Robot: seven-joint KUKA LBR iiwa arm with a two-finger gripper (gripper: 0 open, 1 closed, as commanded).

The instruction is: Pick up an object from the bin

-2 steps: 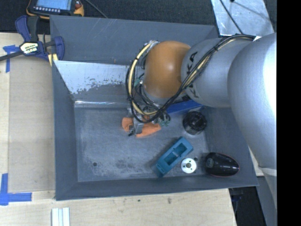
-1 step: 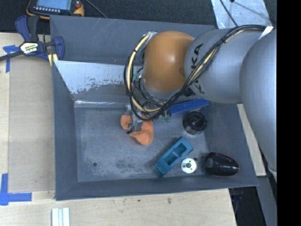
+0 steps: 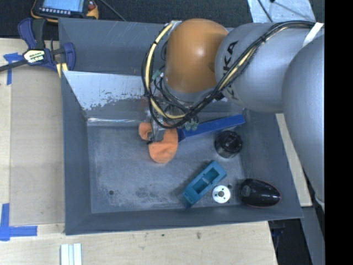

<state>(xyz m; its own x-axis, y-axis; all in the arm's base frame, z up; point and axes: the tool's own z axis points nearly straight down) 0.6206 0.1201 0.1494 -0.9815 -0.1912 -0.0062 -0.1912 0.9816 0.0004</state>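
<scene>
My gripper (image 3: pixel 158 125) is low over the bin's middle, mostly hidden under the arm's wrist. Right below it lies a soft orange lump (image 3: pixel 164 148), with a smaller orange piece (image 3: pixel 145 130) just to its left. Whether the gripper touches the lump cannot be made out. A long blue bar-shaped tool (image 3: pixel 218 125) runs from the gripper out to the right.
A black round knob (image 3: pixel 228 143) sits right of the orange lump. Near the front wall lie a blue rectangular block (image 3: pixel 203 182), a small white disc (image 3: pixel 221 194) and a black oval thing (image 3: pixel 259 192). The arm covers the bin's back right part.
</scene>
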